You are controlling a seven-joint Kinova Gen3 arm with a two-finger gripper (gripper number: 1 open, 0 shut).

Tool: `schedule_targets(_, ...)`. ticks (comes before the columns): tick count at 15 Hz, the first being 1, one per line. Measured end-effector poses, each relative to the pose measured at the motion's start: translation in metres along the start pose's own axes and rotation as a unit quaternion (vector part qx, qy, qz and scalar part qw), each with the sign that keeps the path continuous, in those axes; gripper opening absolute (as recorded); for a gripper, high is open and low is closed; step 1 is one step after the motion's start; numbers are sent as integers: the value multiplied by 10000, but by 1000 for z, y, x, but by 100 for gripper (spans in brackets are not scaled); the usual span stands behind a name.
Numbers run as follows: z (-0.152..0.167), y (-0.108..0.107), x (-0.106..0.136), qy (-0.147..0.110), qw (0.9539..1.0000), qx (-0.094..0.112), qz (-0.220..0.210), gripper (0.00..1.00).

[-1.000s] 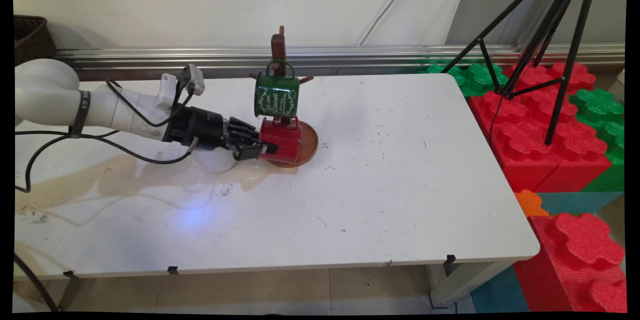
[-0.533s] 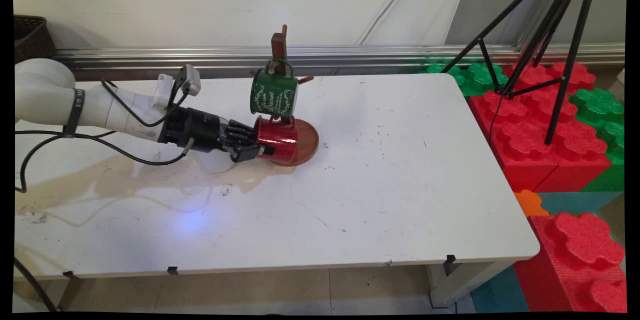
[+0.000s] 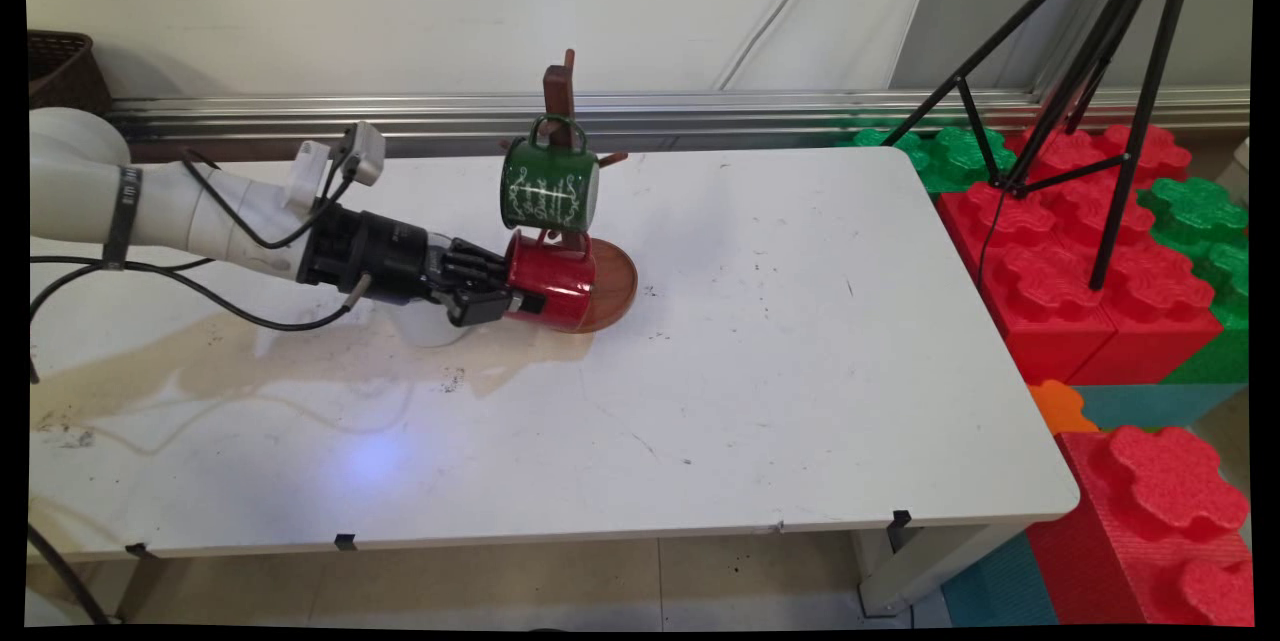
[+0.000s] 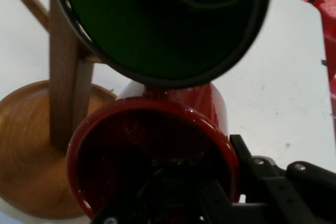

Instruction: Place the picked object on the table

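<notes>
Two mugs sit at the wooden rack (image 3: 562, 111): the green mug (image 3: 548, 184) hangs from an upper peg, the red mug (image 3: 553, 279) lies tipped over the rack's round base (image 3: 612, 281). The gripper (image 3: 520, 301) pinches the red mug's rim, one finger (image 4: 273, 179) outside the wall, the other inside. The table (image 3: 800, 371) bears a brownish stain.

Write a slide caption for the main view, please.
Gripper holds a red mug by its rim at a wooden mug stand, under a hanging green mug.
</notes>
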Motion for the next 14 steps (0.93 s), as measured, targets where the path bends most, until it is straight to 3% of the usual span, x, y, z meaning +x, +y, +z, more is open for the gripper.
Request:
schedule_targets(7,-21,18,0,-106,9996,-245,105,0)
schedule_targets(14,-54,30,-1,-394,9982,-322,311,0)
